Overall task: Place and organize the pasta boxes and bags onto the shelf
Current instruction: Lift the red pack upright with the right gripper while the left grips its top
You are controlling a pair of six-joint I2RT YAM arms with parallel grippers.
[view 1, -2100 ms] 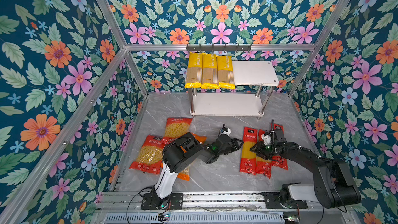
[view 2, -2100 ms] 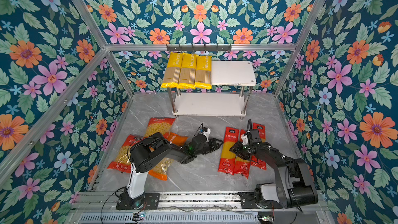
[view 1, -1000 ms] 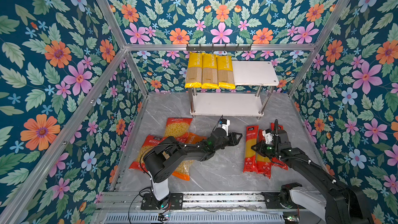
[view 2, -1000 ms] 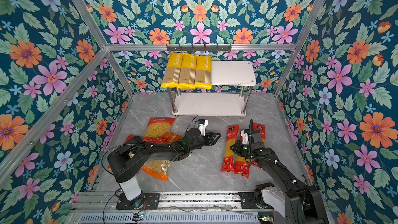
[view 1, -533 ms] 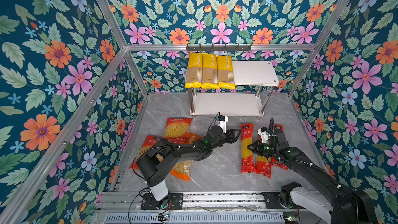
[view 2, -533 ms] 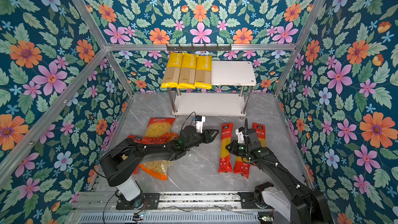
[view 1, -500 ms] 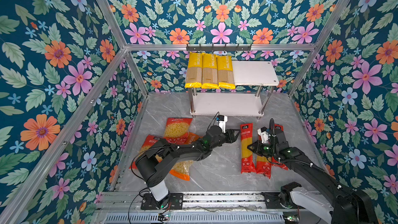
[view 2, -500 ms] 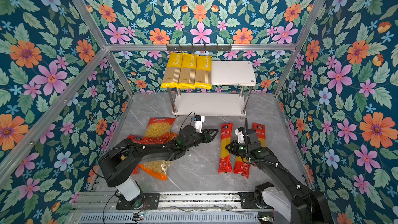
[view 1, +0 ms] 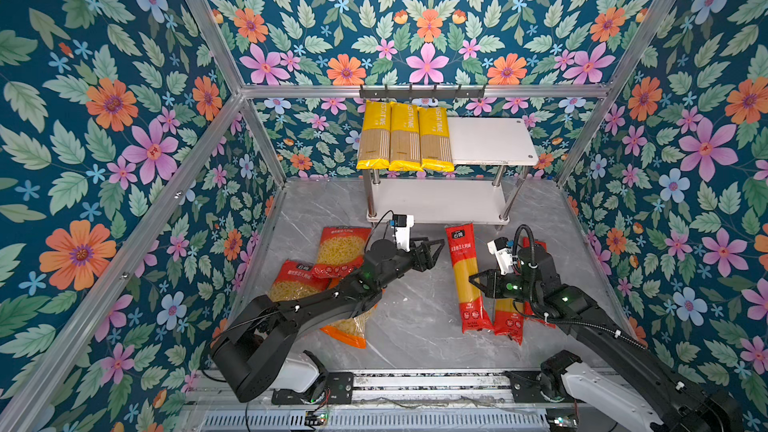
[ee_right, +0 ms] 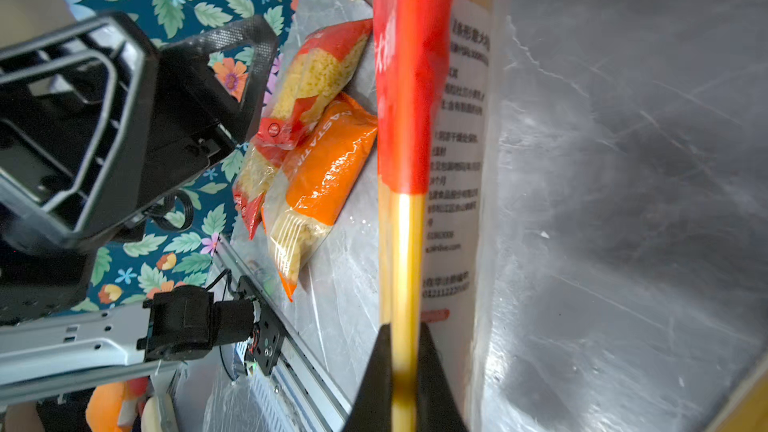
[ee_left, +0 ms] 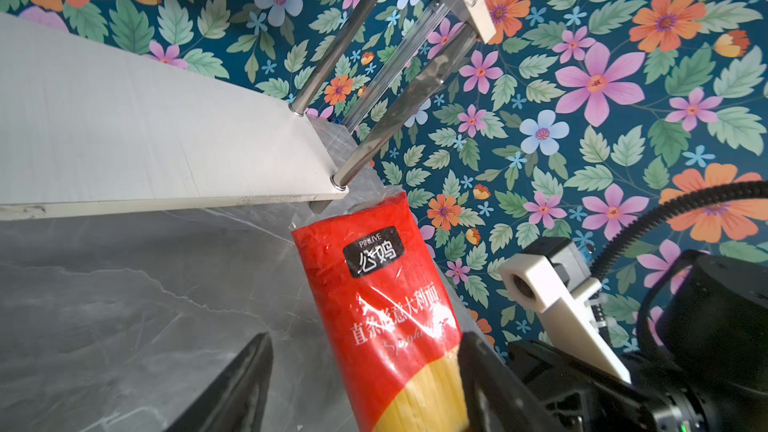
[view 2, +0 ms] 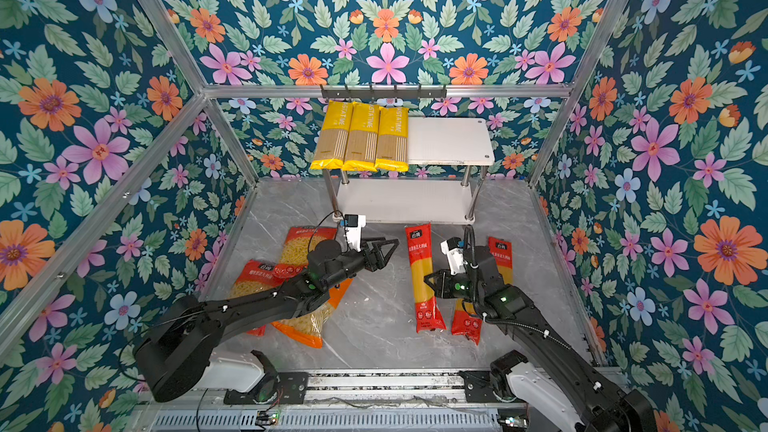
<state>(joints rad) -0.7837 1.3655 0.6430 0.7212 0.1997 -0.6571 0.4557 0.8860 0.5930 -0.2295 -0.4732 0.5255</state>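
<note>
Three long yellow packs (view 1: 405,137) (view 2: 361,137) lie side by side on the left half of the shelf's top board (view 1: 490,141) (view 2: 449,141). My right gripper (view 1: 473,280) (view 2: 428,280) (ee_right: 405,351) is shut on the long edge of a red spaghetti pack (view 1: 459,251) (view 2: 419,251) (ee_left: 386,297) (ee_right: 409,76), whose far end reaches the lower board's front corner (ee_left: 324,189). My left gripper (view 1: 432,249) (view 2: 386,249) (ee_left: 365,384) is open just left of that pack. Two more red packs (view 1: 507,317) (view 2: 500,255) lie under the right arm.
Two red macaroni bags (view 1: 343,249) (view 1: 291,284) and an orange one (view 1: 349,326) (ee_right: 328,168) lie on the floor at the left, partly under the left arm. A black hook rail (view 1: 422,91) hangs on the back frame above the shelf. Floral walls close in both sides.
My left gripper's jaws have opened wider and it has drawn slightly toward the shelf. The right gripper has carried the red pack a little left and farther back.
</note>
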